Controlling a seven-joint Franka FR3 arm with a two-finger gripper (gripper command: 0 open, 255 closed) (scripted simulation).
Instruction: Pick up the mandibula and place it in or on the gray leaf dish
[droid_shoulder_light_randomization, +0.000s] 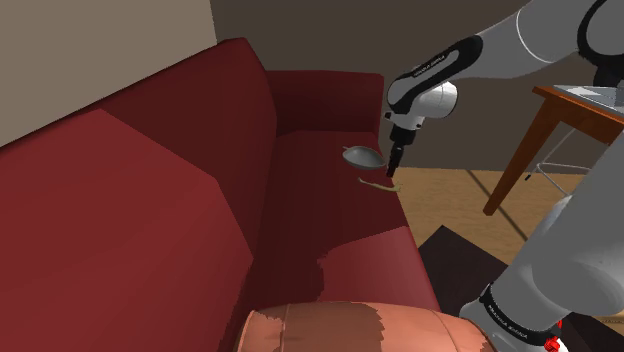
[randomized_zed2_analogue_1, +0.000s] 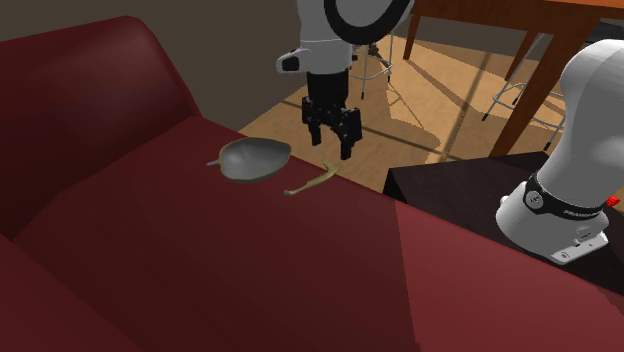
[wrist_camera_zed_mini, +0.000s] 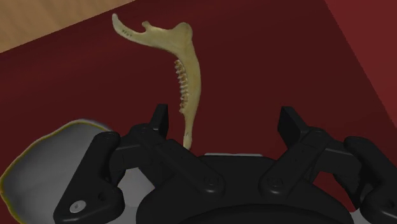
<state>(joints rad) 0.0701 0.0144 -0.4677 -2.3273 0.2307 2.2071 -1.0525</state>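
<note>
Just above the seat of a dark red sofa (droid_shoulder_light_randomization: 150, 180), the black hand (randomized_zed2_analogue_1: 333, 142) hangs from the white arm (droid_shoulder_light_randomization: 500, 50), pointing down with its fingers (randomized_zed2_analogue_1: 348, 148) spread apart and nothing held between them. In the wrist view the hand (wrist_camera_zed_mini: 226, 114) shows both fingers (wrist_camera_zed_mini: 160, 113) well separated over the red cushion (wrist_camera_zed_mini: 286, 63).

The mandibula (randomized_zed2_analogue_1: 315, 181), a slim, pale yellowish curved bone, lies flat on the seat close to its front edge. In the wrist view the mandibula (wrist_camera_zed_mini: 188, 70) shows a row of small teeth along one side. Its narrow end reaches toward one finger, the broad forked end points away from the hand, and the narrow end shows in the gap between the fingers. The hand hovers clear of the bone without touching it.

The dish (randomized_zed2_analogue_1: 255, 158), grey and leaf-shaped with a short stem, sits on the same cushion just beside the mandibula (droid_shoulder_light_randomization: 378, 184), apart from it. In the shoulder view the dish (droid_shoulder_light_randomization: 362, 156) lies just beyond the bone, nearer the sofa's back. The wrist view shows the dish (wrist_camera_zed_mini: 44, 165) partly behind the hand's body.

Wooden floor (randomized_zed2_analogue_1: 450, 90) lies past the seat edge, and a brown table (droid_shoulder_light_randomization: 570, 110) stands there.
</note>
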